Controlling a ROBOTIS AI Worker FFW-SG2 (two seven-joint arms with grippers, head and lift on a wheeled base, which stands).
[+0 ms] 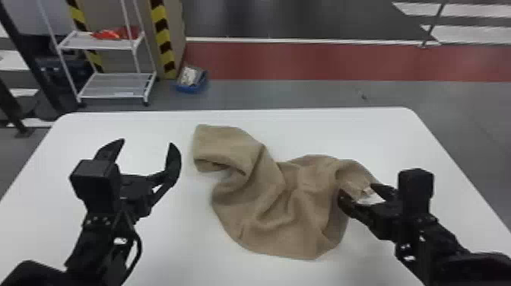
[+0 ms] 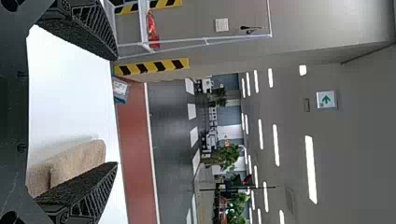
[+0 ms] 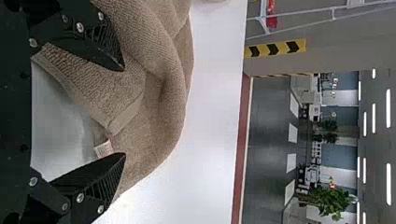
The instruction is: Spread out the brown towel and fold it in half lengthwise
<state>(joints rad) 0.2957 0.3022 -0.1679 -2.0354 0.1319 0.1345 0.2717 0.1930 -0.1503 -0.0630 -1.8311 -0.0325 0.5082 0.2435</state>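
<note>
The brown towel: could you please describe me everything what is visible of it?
The brown towel is a soft-looking cloth with a finely ribbed texture, lying crumpled on the white table. Its far left end is doubled over above a dark hollow, and creases cross its middle. A small pale label sits near a hemmed corner. At its right side, the open right gripper has cloth between its fingers; whether they touch it, I cannot tell.

Prob. a workshop or lab hall: wheeled rack (image 1: 118, 85) past table's (image 1: 152, 125) far L corner, blk/ylw hazard tape (image 1: 162, 34) nearby, red floor lane (image 1: 304, 61) beyond far edge, strip lights (image 2: 310, 168) o'head, green arrow sign (image 2: 326, 99).
</note>
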